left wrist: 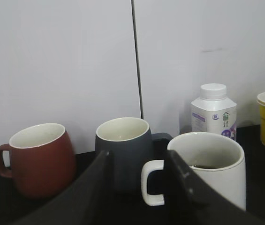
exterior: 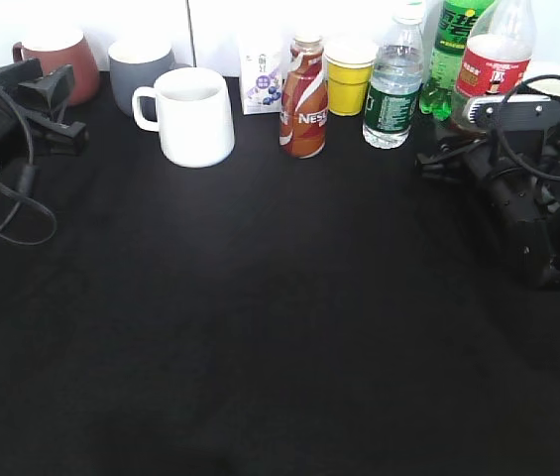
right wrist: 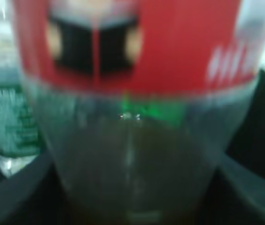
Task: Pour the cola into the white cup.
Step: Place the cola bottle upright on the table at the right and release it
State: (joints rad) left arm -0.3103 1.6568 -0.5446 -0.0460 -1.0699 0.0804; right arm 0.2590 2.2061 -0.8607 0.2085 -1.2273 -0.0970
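Black cloth covered the table [exterior: 260, 327], and the arms were parked at its two far corners, so that the middle was left free.

The right gripper [right wrist: 132, 206] was set at the base of the cola [exterior: 493, 64], presumably so that the bottle could be lifted low down and tipped from there. In the right wrist view the bottle filled the space between the two dark fingers [right wrist: 15, 192], one on each side of its lower body. Whether the fingers were pressed against the plastic or merely flanked it could not be told, as that view was blurred. The cola was seen upright, its long axis vertical and its neck pointed up, so nothing was being poured yet. Only a shallow layer of dark liquid was visible near its bottom. A water bottle [right wrist: 10, 126] stood just to the left of the gripper.

The left gripper [left wrist: 137, 197] was held well above the table and empty, its jaws apart. It was probably left there as a standby, perhaps to steady the mug. The white cup [left wrist: 209, 168] stood just ahead of it and slightly to its right, upright, mouth up, its handle turned toward the gripper. Something dark lay at its bottom. A grey mug [left wrist: 123, 150] was directly ahead, behind the cup, and a red-brown mug [left wrist: 36, 157] ahead to the left.

The cup stood well apart from the cola, so a carry across was judged necessary.
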